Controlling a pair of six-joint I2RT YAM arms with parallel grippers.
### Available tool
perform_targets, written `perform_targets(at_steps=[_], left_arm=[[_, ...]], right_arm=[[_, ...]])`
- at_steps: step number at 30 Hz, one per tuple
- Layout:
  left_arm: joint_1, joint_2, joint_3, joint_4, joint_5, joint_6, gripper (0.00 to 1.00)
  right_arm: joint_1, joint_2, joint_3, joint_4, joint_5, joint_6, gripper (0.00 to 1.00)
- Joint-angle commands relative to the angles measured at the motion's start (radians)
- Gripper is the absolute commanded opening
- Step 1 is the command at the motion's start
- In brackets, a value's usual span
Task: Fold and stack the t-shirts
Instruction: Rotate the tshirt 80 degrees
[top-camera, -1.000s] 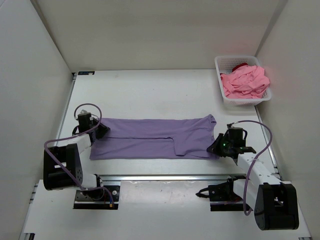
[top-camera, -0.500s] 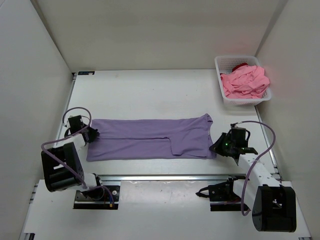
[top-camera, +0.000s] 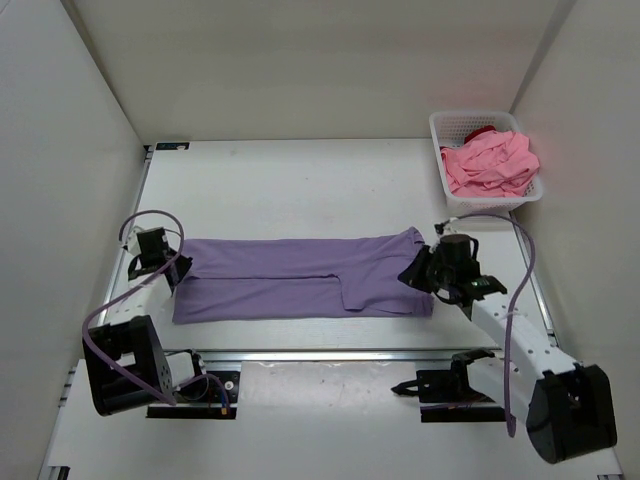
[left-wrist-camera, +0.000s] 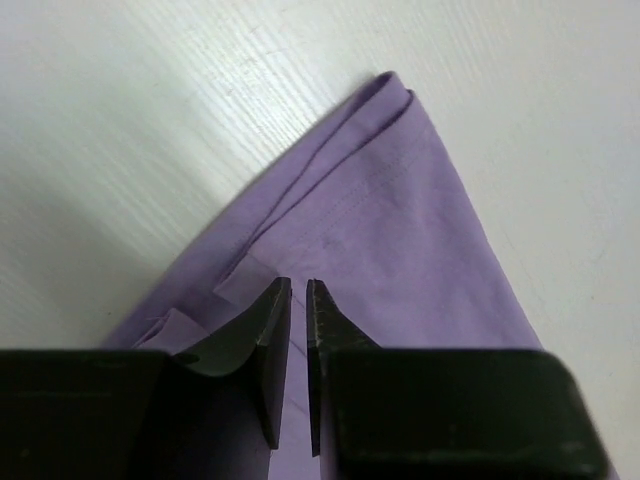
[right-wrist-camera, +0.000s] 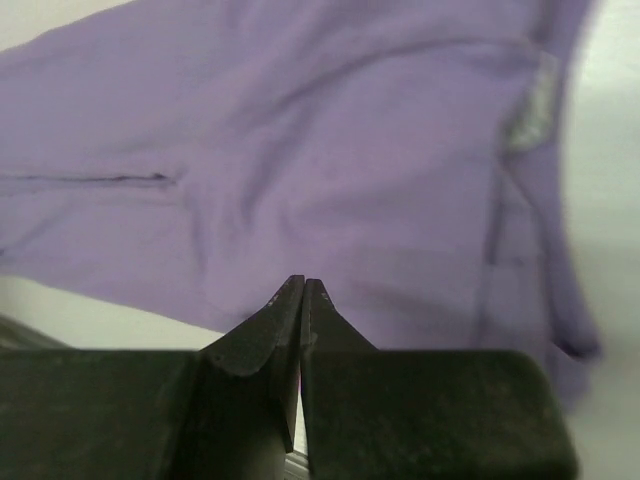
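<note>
The lavender shirt (top-camera: 300, 278) is lying flat on the table (top-camera: 300, 190), folded lengthwise into a long band that is running left to right in front of the arms. That is probably so that one end can next be brought over the other. The left tool (top-camera: 175, 268) is sitting low at the band's left end and the right tool (top-camera: 410, 276) is reaching in at its right end, near the collar. Having one at each end looks like a way of keeping the cloth stretched and smooth.

The right tool's fingers (right-wrist-camera: 262, 335) are pressing together over the fabric, with nothing showing between them. The left tool's fingers (left-wrist-camera: 268, 330) are leaving only a thin slit, and I cannot tell whether a fold of cloth is being nipped there.

The pink shirt (top-camera: 490, 165) is lying bunched in the white basket (top-camera: 468, 114) at the far right corner — waiting its turn, I judge. The dark red shirt (top-camera: 482, 130) is showing only as a scrap behind it, the rest buried. The lavender sleeves are lying inside the folds, leaving just a seam line and a step visible. The right wrist view is blurring the cloth, so contact at the fingertips is hard to make out.
</note>
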Motion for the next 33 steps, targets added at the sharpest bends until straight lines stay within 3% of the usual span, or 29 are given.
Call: perform_targets(at_steps=[1, 4, 9, 13, 17, 18, 23, 27, 33], left_arm=[[0.055, 0.011, -0.002, -0.033, -0.010, -0.024, 0.22], [0.077, 0.016, -0.038, -0.028, -0.007, -0.053, 0.23], [0.078, -0.022, -0.062, -0.004, -0.010, -0.071, 0.52], [0.061, 0.005, -0.059, 0.021, 0.008, -0.087, 0.57], [0.061, 0.005, -0.068, 0.065, 0.022, -0.097, 0.49], [0.063, 0.004, -0.070, 0.070, 0.024, -0.101, 0.40], [0.040, -0.007, -0.068, 0.082, -0.007, -0.088, 0.24], [0.063, 0.005, -0.059, 0.075, -0.005, -0.068, 0.02], [0.044, -0.050, -0.048, 0.032, -0.025, -0.042, 0.00]], right_arm=[[0.067, 0.121, 0.084, 0.077, -0.008, -0.015, 0.00], [0.082, 0.227, 0.115, 0.129, -0.030, -0.025, 0.00], [0.090, 0.311, 0.099, 0.183, -0.048, -0.037, 0.00], [0.079, 0.312, 0.053, 0.215, -0.073, -0.029, 0.00], [0.087, 0.307, 0.042, 0.209, -0.068, -0.039, 0.00], [0.087, 0.316, 0.046, 0.209, -0.070, -0.040, 0.00], [0.069, 0.286, 0.014, 0.209, -0.068, -0.046, 0.00], [0.029, 0.284, -0.007, 0.208, -0.083, -0.054, 0.00], [0.010, 0.244, -0.006, 0.188, -0.079, -0.060, 0.01]])
